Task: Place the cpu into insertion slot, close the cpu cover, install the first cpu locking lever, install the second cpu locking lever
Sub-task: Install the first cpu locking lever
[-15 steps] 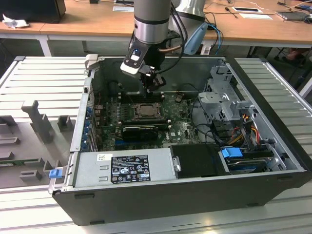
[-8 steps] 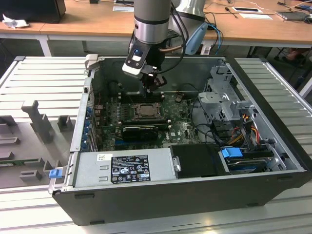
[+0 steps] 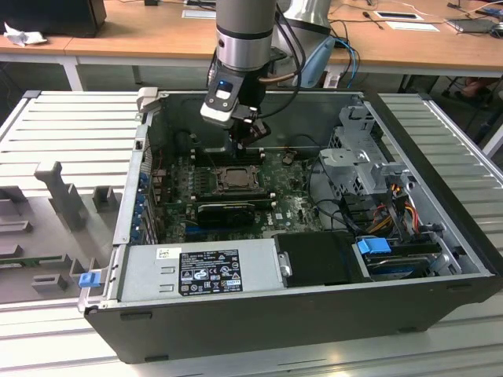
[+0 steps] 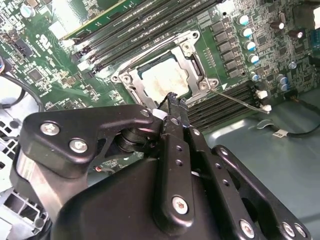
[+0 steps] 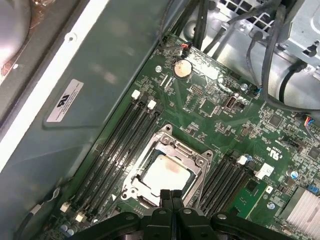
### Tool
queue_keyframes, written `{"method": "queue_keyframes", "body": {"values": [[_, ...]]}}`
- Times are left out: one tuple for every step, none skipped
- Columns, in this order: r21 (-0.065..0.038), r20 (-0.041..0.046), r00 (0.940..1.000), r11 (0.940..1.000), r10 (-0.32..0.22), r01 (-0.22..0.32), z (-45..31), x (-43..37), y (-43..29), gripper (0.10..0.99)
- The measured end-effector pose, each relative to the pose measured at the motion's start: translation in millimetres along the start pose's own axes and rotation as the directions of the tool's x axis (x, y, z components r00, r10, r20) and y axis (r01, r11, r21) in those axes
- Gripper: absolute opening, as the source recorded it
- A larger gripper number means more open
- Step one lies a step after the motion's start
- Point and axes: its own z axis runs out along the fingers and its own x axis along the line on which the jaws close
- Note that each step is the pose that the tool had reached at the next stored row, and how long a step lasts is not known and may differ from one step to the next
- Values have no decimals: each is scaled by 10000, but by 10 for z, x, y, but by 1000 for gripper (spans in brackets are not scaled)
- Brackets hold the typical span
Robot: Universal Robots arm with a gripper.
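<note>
The cpu (image 4: 164,80) (image 5: 167,176) lies flat in the insertion slot (image 3: 233,179) on the green motherboard. The cpu cover (image 4: 193,64) (image 5: 173,144), a silvery frame, lies down around it, and the chip shows through its cut-out. My gripper (image 4: 172,100) (image 5: 172,193) (image 3: 240,148) is shut with nothing between its fingers. Its tips are at the edge of the slot, right over the cover's rim. In the second wrist view a thin metal locking lever (image 4: 240,100) sticks out from one corner of the slot, across the memory slots.
Black memory slots (image 5: 120,145) run along both sides of the socket. A long black card (image 3: 225,210) sits in front of it. The case walls (image 3: 259,306), the power supply (image 3: 200,271), a drive cage (image 3: 357,161) and cables (image 3: 393,212) surround the board.
</note>
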Motion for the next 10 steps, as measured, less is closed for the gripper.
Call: {"method": "queue_keyframes", "body": {"values": [[1,-1,10000,10000,-52,52,0,0,0,106],[2,-2,9999,9999,-107,107,0,0,0,106],[3,-3,9999,9999,-151,151,0,0,0,106],[4,-5,9997,9997,-253,253,0,0,0,106],[6,-6,9994,9994,-341,341,0,0,0,106],[8,-7,9991,9991,-425,425,0,0,0,106],[8,-9,9989,9989,-475,475,0,0,0,106],[9,-10,9986,9986,-524,524,0,0,0,106],[9,-11,9983,9983,-586,586,0,0,0,106],[10,-12,9980,9980,-633,633,0,0,0,106]]}}
